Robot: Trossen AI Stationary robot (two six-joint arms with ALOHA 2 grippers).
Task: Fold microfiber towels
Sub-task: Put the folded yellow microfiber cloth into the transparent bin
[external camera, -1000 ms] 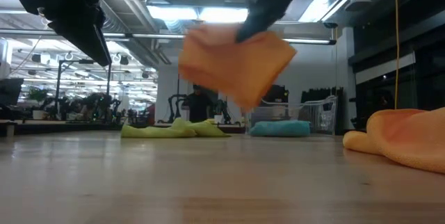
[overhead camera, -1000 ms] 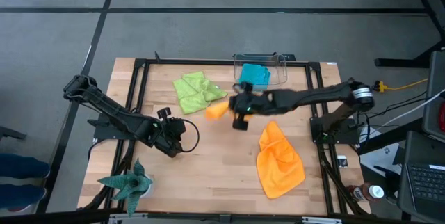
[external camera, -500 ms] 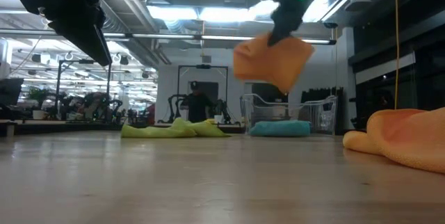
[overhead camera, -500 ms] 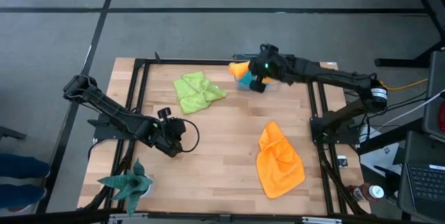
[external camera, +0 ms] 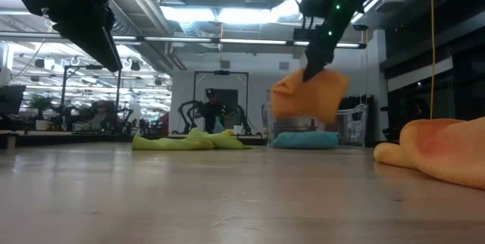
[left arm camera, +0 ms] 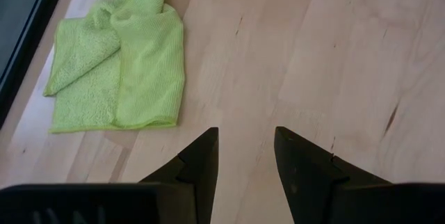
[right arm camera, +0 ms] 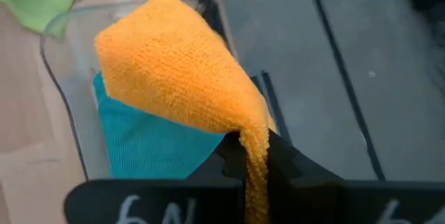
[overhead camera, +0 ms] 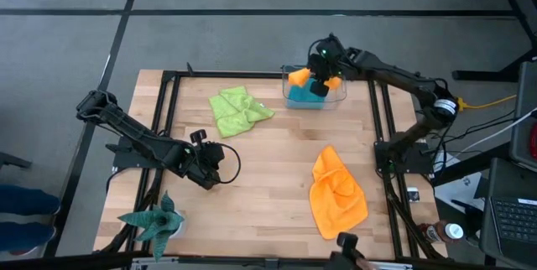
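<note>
Orange folded towel hangs clamped in the right gripper above the clear bin at the table's far edge, seemingly over the teal towel. Left gripper hovers parted over bare wood near the lime towel.

Right gripper holds folded orange towel over clear bin with teal towel; left gripper idle.
</note>
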